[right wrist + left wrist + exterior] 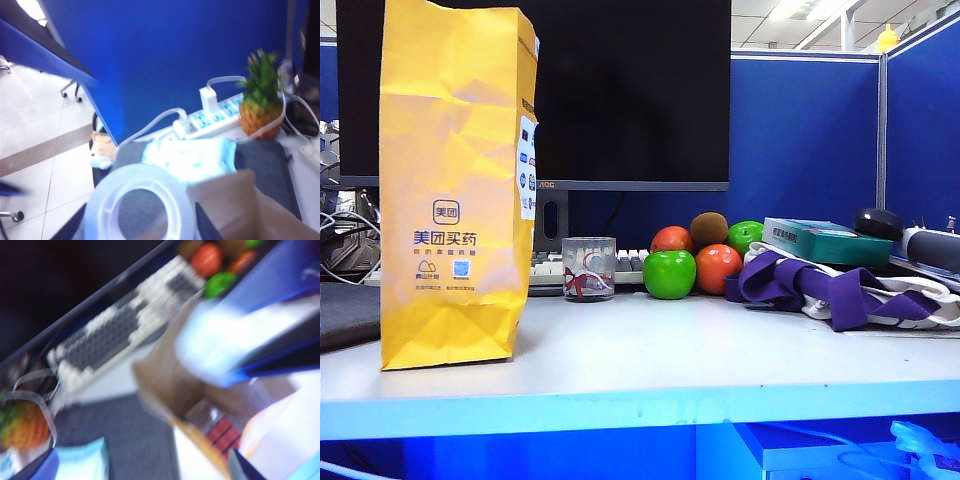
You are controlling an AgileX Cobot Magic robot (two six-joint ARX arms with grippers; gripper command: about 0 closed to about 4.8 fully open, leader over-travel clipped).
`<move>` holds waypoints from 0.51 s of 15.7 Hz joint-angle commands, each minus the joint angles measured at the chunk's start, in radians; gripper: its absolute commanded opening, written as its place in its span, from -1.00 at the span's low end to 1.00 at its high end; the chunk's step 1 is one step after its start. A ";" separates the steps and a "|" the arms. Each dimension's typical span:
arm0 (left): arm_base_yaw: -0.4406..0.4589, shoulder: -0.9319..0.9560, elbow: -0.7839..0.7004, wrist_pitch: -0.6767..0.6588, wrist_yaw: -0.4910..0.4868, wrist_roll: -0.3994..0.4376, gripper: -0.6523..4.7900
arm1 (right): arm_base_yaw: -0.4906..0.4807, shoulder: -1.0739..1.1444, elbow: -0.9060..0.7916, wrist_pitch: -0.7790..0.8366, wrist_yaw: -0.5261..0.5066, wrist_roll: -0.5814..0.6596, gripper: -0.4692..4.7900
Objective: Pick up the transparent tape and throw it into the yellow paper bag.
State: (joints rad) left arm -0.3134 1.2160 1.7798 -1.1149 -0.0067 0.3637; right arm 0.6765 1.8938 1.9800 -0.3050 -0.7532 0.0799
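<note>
The tall creased yellow paper bag with dark blue Chinese lettering (455, 190) stands upright at the left end of the pale counter (700, 350), in front of a large dark monitor (620, 90). No arm shows in the exterior view. Near the bag, toward the middle, sits a clear drinking glass with red markings (588, 268), and behind it a grey and white keyboard (552, 268). Further right lies a cluster of fruit: a glossy green apple (669, 274), two red-orange round fruits (717, 267), a brown kiwi-like one (709, 229) and another green apple (745, 235). Beside them a purple and white strap (820, 290) is heaped on the counter, with a teal box (825, 240) behind it.

The right wrist view shows the whitish translucent round roll of transparent tape (140, 207) close to the lens, just beside the brown inner wall of the bag's open mouth (240, 205). The right claw's own fingers are not visible there; it is partly closed, pinching the tape. Beyond it are a white power strip (210, 117), a small pineapple (262, 107) and a dark grey mat (265, 160).

The left wrist view is badly blurred; the keyboard (115, 332) and the bag's brown interior (170, 380) are recognisable, but I cannot tell how the left claw stands
</note>
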 commanded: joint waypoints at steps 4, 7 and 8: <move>0.001 0.000 0.000 0.025 0.004 0.003 0.94 | -0.034 0.058 0.010 0.038 0.031 -0.001 0.42; 0.001 0.002 0.000 0.052 0.004 0.000 0.95 | -0.034 0.058 0.021 0.056 0.074 0.000 1.00; 0.001 0.002 0.000 0.055 0.003 0.000 0.95 | -0.035 0.058 0.021 0.057 0.091 -0.001 1.00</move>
State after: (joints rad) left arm -0.3122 1.2205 1.7798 -1.0790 -0.0067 0.3660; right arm 0.6426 1.9598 1.9965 -0.2619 -0.6807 0.0792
